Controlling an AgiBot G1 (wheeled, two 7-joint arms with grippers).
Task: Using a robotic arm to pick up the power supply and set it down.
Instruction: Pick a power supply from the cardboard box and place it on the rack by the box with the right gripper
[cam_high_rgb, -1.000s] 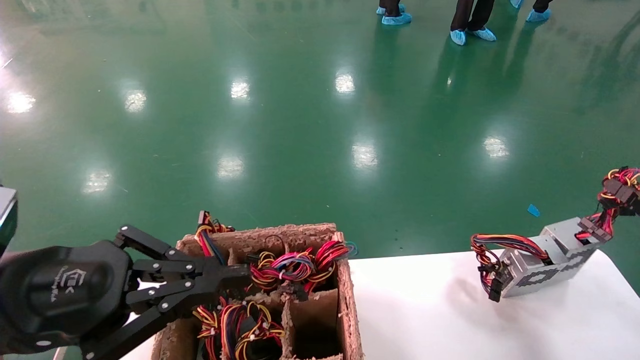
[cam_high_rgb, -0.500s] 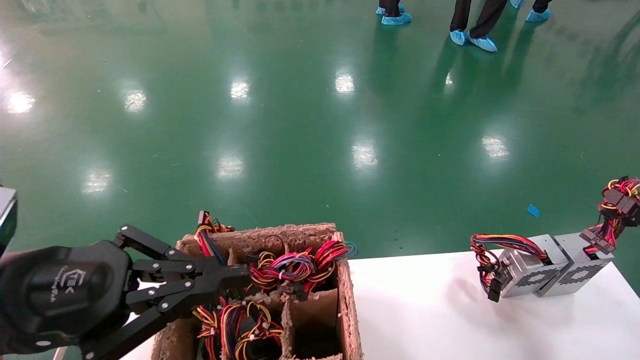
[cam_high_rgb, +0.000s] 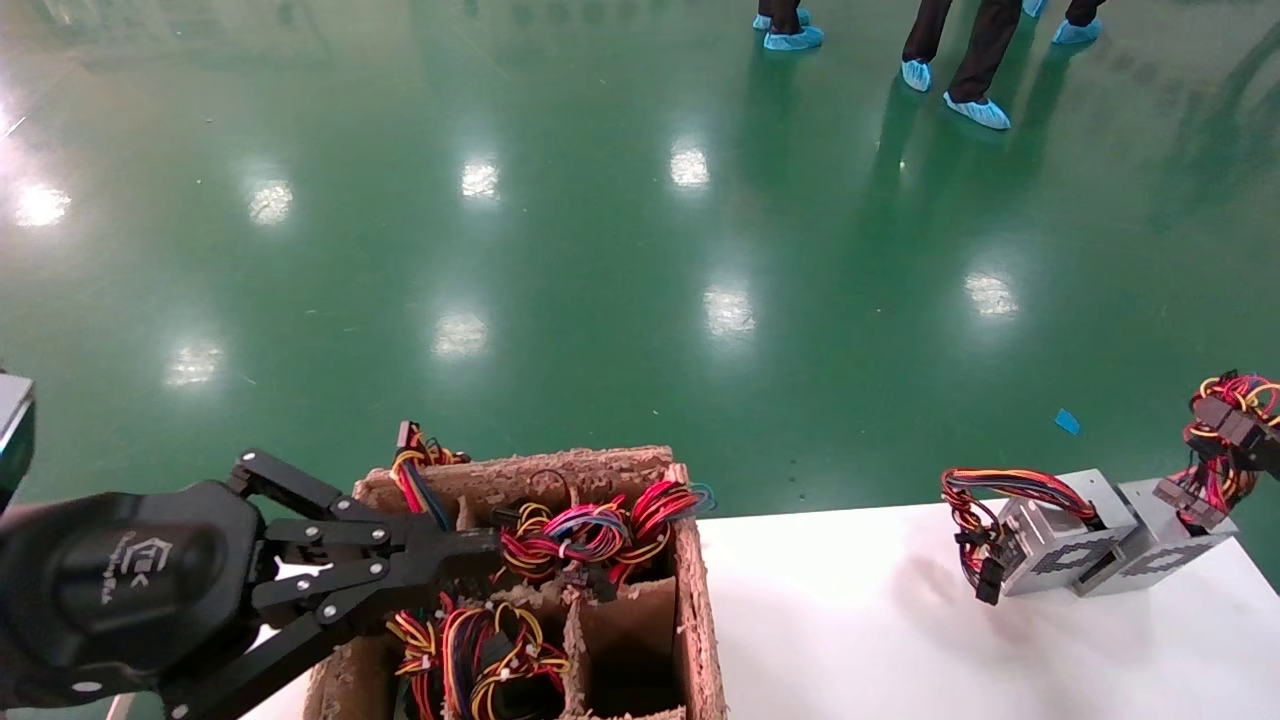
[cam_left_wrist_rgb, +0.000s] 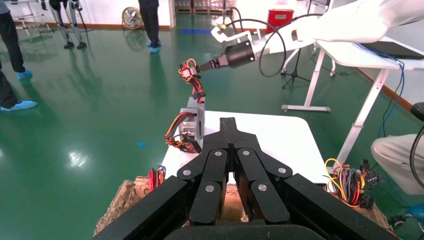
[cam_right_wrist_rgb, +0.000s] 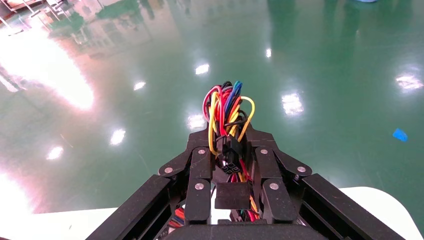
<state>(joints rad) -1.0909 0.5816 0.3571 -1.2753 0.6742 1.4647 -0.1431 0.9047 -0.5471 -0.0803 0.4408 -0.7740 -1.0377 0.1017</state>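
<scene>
left gripper (cam_high_rgb: 470, 545): black linkage fingers pressed together, nothing held, over the pulp tray; embossed palm logo, unreadable
right gripper (cam_right_wrist_rgb: 230, 150): black fingers clamped on wire bundle (cam_right_wrist_rgb: 227, 112), above the table's right end
power supply (cam_high_rgb: 1160, 540): silver-grey metal box, perforated vent pattern, on white table (cam_high_rgb: 850, 620), touching second box (cam_high_rgb: 1050, 540)
labels: none readable
tray (cam_high_rgb: 690, 600): rough brown pulp, square cells holding coloured wire coils
floor: glossy green

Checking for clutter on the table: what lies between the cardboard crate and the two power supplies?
In the head view, only bare white table lies between the cardboard crate and the nearer power supply.
</scene>
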